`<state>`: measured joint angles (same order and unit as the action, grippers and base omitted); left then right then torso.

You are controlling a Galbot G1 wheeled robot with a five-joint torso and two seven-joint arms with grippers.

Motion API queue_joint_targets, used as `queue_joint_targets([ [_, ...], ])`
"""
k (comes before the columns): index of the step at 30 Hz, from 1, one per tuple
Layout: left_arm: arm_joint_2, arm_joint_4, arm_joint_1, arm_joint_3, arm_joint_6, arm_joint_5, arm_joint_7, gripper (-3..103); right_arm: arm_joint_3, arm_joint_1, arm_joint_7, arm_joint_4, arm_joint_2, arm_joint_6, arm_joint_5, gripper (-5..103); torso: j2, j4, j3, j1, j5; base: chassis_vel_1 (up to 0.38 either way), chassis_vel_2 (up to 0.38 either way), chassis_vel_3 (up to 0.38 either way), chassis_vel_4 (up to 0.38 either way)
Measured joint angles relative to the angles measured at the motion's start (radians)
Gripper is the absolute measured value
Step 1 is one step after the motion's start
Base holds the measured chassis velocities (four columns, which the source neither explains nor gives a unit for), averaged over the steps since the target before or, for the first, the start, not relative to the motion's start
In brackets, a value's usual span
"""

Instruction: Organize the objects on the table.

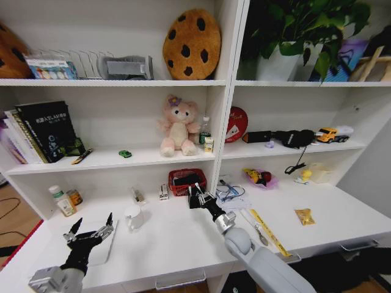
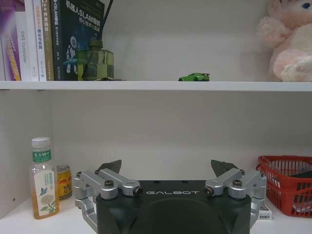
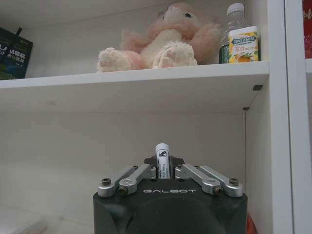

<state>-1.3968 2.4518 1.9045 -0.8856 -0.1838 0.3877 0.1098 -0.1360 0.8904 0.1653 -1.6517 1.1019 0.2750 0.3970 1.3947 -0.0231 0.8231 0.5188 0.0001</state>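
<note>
Across the white surface [image 1: 183, 244] both arms reach forward beneath the shelving. At its near left corner the left tool [image 1: 91, 233] hovers with fingers spread wide and nothing between them — just over a flat pale slab whose identity I cannot tell. Mid-surface, the right tool [image 1: 198, 198] sits before the red basket [image 1: 186, 181], clamped on a white marker [image 3: 162, 158] standing upright. Smallest, the green toy car [image 1: 125, 154] rests on the middle shelf [image 1: 110, 160].
</note>
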Motion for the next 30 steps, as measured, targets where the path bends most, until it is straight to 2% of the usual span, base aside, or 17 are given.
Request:
queue_joint_targets([
  [7,0.000,0.000,0.000,0.000,0.000,0.000,0.000,100,-0.010,-0.091,0.005,0.071,0.047,0.018,0.008,12,0.000,-0.0002,0.000,0.000,-0.0004,0.000,0.000,0.000,0.000],
  [11,0.000,0.000,0.000,0.000,0.000,0.000,0.000,100,-0.024,-0.197,0.001,0.197,0.103,0.060,-0.002,12,0.000,0.0001,0.000,0.000,-0.0002,0.000,0.000,0.000,0.000],
  [16,0.000,0.000,0.000,0.000,0.000,0.000,0.000,100,-0.042,-0.233,0.001,0.263,0.136,0.079,-0.002,12,0.000,-0.0001,0.000,0.000,-0.0002,0.000,0.000,0.000,0.000],
  [26,0.000,0.000,0.000,0.000,0.000,0.000,0.000,100,-0.042,-0.225,-0.011,0.294,0.151,0.092,-0.001,12,0.000,-0.0002,0.000,0.000,-0.0001,0.000,0.000,0.000,0.000],
  [29,0.000,0.000,0.000,0.000,0.000,0.000,0.000,100,-0.036,-0.219,-0.014,0.297,0.147,0.094,0.000,9,0.000,-0.0003,0.000,0.000,-0.0001,0.000,0.000,0.000,0.000],
  [30,0.000,0.000,0.000,0.000,0.000,0.000,0.000,100,-0.033,-0.215,-0.014,0.303,0.146,0.096,0.000,17,0.000,-0.0002,0.000,0.000,-0.0001,0.000,0.000,0.000,0.000],
])
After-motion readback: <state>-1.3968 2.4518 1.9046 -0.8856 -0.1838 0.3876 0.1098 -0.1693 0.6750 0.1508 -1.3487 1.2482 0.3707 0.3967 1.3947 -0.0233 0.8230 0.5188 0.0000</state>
